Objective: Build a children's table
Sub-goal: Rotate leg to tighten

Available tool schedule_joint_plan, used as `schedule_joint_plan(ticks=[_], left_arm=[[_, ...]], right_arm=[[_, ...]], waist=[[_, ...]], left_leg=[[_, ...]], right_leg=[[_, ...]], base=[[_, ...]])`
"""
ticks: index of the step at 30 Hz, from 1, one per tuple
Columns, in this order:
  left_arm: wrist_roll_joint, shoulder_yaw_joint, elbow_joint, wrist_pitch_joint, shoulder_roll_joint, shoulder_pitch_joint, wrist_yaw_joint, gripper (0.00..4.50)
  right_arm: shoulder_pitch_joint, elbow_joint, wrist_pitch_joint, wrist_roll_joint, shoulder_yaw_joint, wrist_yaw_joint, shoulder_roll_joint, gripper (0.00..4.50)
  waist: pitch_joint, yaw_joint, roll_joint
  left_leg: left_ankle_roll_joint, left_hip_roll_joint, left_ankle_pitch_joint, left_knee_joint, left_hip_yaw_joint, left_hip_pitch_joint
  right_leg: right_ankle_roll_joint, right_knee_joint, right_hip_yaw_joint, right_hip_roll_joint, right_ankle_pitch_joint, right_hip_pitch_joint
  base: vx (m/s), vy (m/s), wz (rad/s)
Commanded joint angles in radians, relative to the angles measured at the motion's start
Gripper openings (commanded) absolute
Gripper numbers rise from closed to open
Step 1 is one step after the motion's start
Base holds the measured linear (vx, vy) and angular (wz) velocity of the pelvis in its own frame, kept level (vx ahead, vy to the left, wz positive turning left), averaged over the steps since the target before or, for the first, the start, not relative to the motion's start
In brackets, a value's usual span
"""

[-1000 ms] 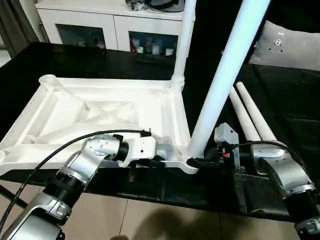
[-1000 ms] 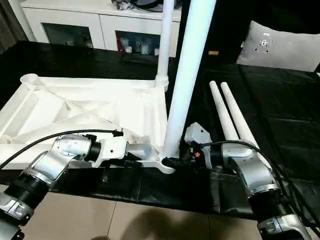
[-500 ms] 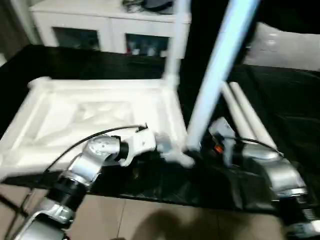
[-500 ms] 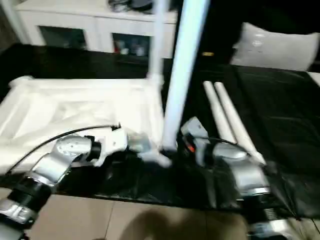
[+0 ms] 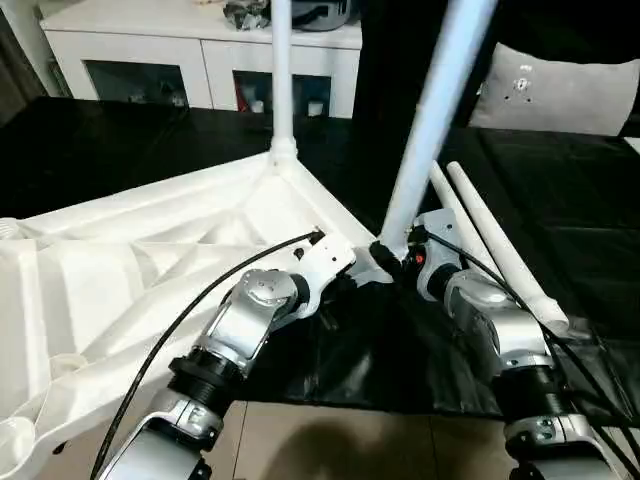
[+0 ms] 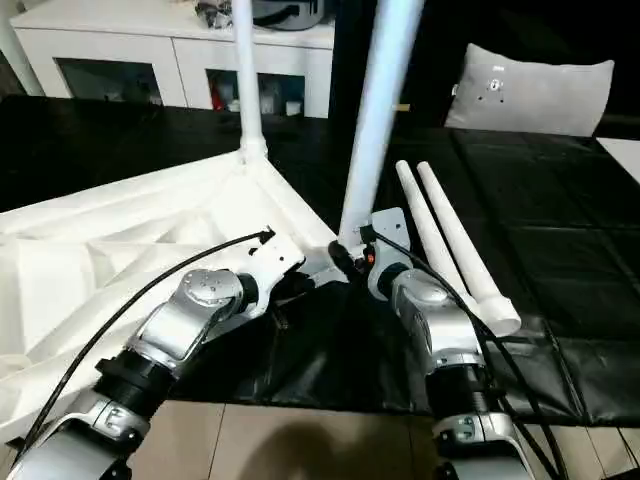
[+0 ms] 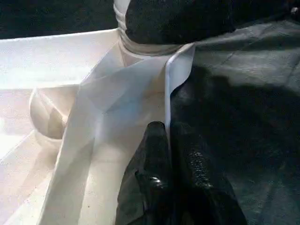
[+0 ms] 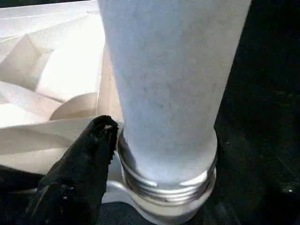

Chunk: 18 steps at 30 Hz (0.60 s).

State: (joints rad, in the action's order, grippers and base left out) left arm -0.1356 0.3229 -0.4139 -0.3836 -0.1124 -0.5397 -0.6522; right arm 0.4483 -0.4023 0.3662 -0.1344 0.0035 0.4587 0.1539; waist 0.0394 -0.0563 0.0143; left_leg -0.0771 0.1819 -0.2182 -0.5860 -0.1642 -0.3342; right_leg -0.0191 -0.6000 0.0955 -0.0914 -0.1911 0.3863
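Jaws first: the left gripper [image 7: 168, 154] is clenched on the rim of the tabletop [image 5: 120, 270], one black finger either side of that thin edge in the left wrist view. Right wrist view has a finger [image 8: 82, 164] of the right gripper against the base of the near leg [image 8: 164, 93], just above its threaded collar; can't tell if it's actually squeezing or let go.

Head camera, both eyes: tabletop lies ribs-up on the black bench [image 5: 560, 200]. Two legs stand in corner sockets, the far leg [image 5: 281, 70] and the near one, which the right gripper [image 5: 400, 258] sits at the foot of. Two spare legs [image 5: 490, 235] lie beside it, so I'd call it halfway done.
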Motion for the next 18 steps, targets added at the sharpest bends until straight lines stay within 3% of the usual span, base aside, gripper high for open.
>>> schedule_joint_plan(ticks=[1,6,9,10,18], left_arm=[[-0.005,0.01,0.011,0.029,-0.016,0.012,-0.015,0.0],[0.001,0.019,0.009,0.065,-0.06,0.025,-0.075,0.0],[0.012,0.049,0.003,0.146,-0.142,0.035,-0.202,0.0],[0.016,0.067,0.003,0.17,-0.174,0.036,-0.257,0.0],[0.051,0.129,0.001,0.297,-0.288,0.038,-0.52,0.0]], right_arm=[[-0.04,0.017,0.006,-0.032,0.038,0.08,0.015,3.91],[-0.075,0.085,-0.029,-0.06,0.034,0.211,0.093,4.25],[-0.101,0.15,-0.068,-0.083,0.04,0.393,0.216,4.44],[-0.102,0.159,-0.075,-0.085,0.048,0.441,0.258,4.44],[-0.1,0.153,-0.197,-0.041,0.125,0.635,0.38,4.44]], waist=[[-0.052,-0.008,0.001],[-0.049,-0.01,0.004],[-0.048,-0.01,0.002],[-0.048,-0.011,-0.004],[-0.051,-0.017,-0.002]], left_leg=[[0.067,0.043,-0.099,0.069,0.009,-0.018],[0.083,0.044,-0.111,0.07,0.008,-0.02],[0.091,0.046,-0.123,0.07,0.008,-0.019],[0.093,0.045,-0.122,0.069,0.008,-0.019],[0.101,0.051,-0.097,0.066,0.004,-0.013]], right_leg=[[-0.193,0.071,-0.058,-0.066,-0.15,-0.052],[-0.19,0.075,-0.056,-0.065,-0.182,-0.056],[-0.174,0.078,-0.057,-0.066,-0.225,-0.055],[-0.177,0.078,-0.056,-0.064,-0.223,-0.053],[-0.234,0.062,-0.058,-0.065,-0.129,-0.051]], base=[[0.0,0.0,0.0],[0.0,0.0,0.0],[0.0,0.0,0.0],[0.0,0.0,0.0],[0.0,0.0,0.0]])
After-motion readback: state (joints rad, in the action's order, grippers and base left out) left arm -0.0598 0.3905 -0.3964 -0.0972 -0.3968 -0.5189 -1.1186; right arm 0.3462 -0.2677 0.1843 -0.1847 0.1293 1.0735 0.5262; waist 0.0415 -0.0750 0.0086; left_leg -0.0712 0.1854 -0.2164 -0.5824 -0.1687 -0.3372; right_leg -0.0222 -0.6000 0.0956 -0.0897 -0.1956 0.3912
